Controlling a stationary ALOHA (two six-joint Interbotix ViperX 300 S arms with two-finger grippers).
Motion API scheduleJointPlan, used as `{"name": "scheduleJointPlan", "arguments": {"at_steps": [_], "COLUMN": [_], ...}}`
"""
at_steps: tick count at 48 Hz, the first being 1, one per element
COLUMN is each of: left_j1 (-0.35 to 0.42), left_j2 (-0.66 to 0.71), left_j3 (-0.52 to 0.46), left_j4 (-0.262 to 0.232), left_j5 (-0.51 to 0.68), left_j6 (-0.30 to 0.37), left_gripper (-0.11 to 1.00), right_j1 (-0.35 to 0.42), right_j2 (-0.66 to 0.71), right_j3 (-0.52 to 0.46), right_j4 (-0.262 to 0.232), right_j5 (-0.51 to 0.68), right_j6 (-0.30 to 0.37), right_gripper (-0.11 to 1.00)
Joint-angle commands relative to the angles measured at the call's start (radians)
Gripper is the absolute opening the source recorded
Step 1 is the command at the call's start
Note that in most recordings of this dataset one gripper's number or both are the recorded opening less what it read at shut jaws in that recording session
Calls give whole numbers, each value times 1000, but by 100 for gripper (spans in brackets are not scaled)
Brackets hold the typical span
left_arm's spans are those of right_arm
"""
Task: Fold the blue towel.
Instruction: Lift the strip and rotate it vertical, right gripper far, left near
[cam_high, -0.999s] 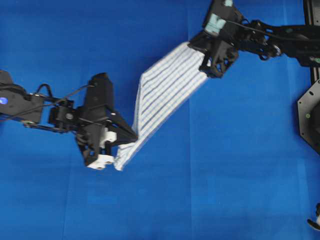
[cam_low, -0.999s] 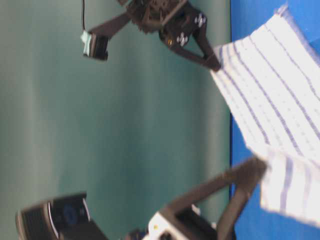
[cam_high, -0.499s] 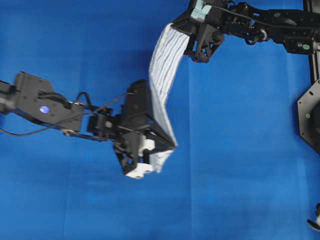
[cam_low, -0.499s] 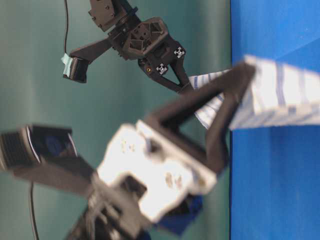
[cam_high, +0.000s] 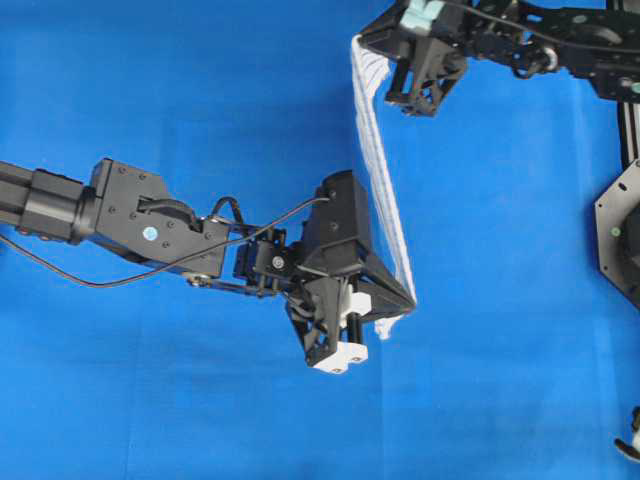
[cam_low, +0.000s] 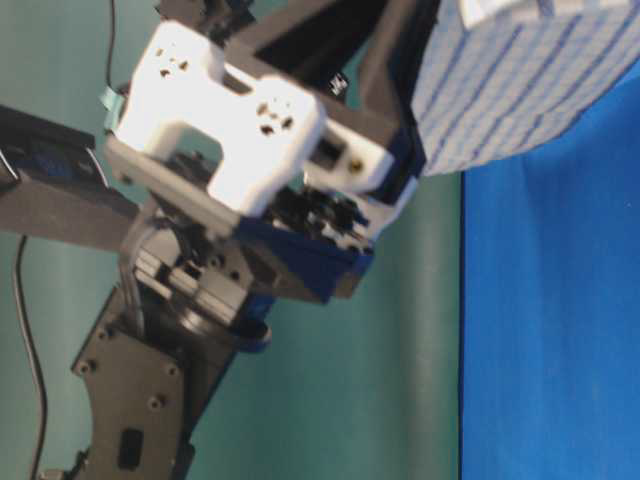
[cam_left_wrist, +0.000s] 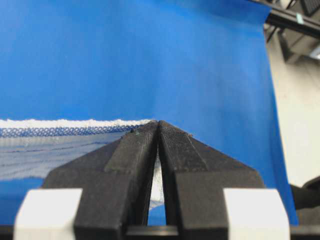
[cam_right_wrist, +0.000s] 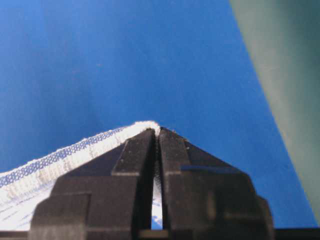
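Blue-striped white towel (cam_high: 381, 170) stretched between arms, barring middle; blue table covering (cam_high: 150, 90) open either side.

Blue-covered surface (cam_high: 150, 400)
A plain blue covering spreads over the surface, faint crease lines crossing it toward the middle.

Blue table covering (cam_high: 150, 400) w/ creases, plain teal-green wall (cam_low: 400, 400) behind.

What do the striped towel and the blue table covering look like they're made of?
The white towel with thin blue stripes looks like woven cotton: ribbed weave and a fuzzy, looped edge show in the wrist views. The solid-blue table covering seems a smooth matte fabric or sheet, faintly creased; which one is unclear.
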Motion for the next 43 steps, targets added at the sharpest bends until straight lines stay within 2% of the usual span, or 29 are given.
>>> {"name": "scheduleJointPlan", "arguments": {"at_steps": [1,14,30,43], "left_j1": [-12,-26,-80,-130], "left_j2": [-12,-11,-41,-74], "left_j3": [-32,-8,100,189], "left_j4": [3,3,-15,-21], "left_j5": [-9,-20,-127,-166], "left_j6": [3,0,-20,-92], "left_gripper": [1,1,1,1], "right_j1": [-9,-11,-12,-5], "right_j2": [-38,-29,86,183], "right_j3": [0,-5,-80,-173], "right_j4": [-3,-8,-17,-17], "right_j5": [-3,-2,0,15], "right_j6": [-2,-6,-6,-6], "right_gripper": [2,2,2,2]}}
